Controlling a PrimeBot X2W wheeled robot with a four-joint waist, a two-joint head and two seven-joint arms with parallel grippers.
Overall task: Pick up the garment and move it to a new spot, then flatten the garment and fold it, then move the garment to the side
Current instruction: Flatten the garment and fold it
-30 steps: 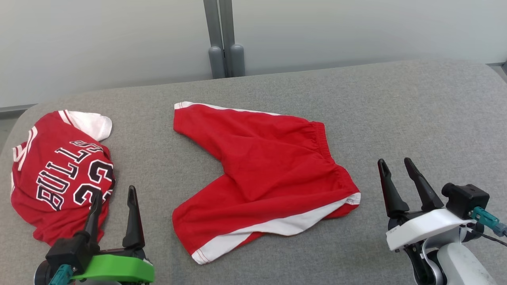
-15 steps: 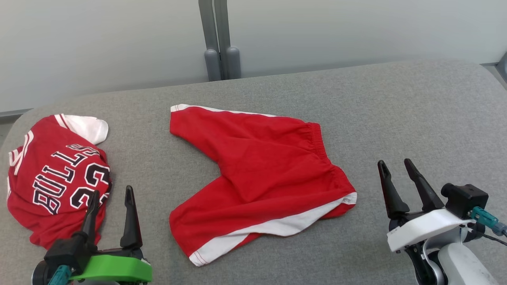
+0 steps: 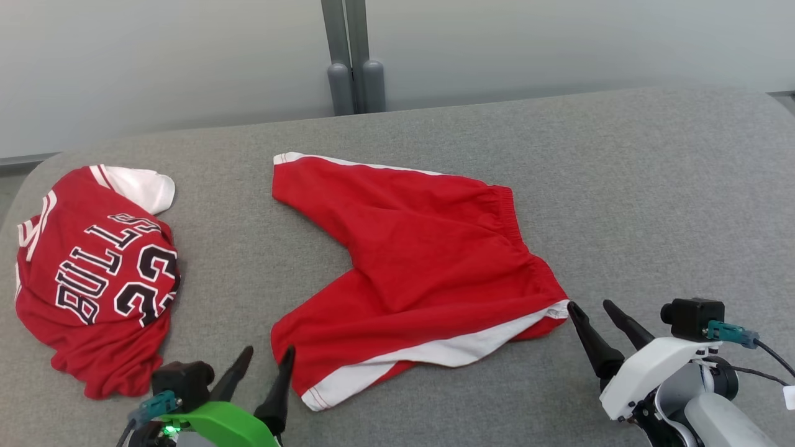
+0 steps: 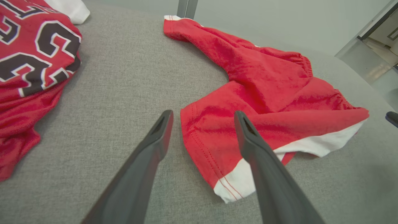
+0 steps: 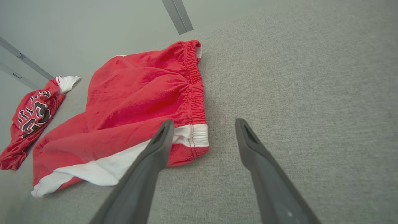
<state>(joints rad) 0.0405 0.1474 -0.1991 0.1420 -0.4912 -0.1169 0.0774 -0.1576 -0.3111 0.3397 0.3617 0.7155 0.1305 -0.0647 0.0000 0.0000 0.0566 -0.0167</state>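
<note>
The red cotton shorts with white side stripes [image 3: 428, 261] lie spread but rumpled in the middle of the grey fabric worktop [image 3: 652, 186], waistband toward 3 o'clock. The left hand [image 3: 268, 352] sits at their 7 o'clock by the near leg hem, fingers spread, holding nothing. The right hand [image 3: 589, 305], fingers parted and empty, is at 4 o'clock (just off the waistband corner). A crumpled red Bulls jersey [image 3: 93, 279] rests at 9 o'clock, well apart
</note>
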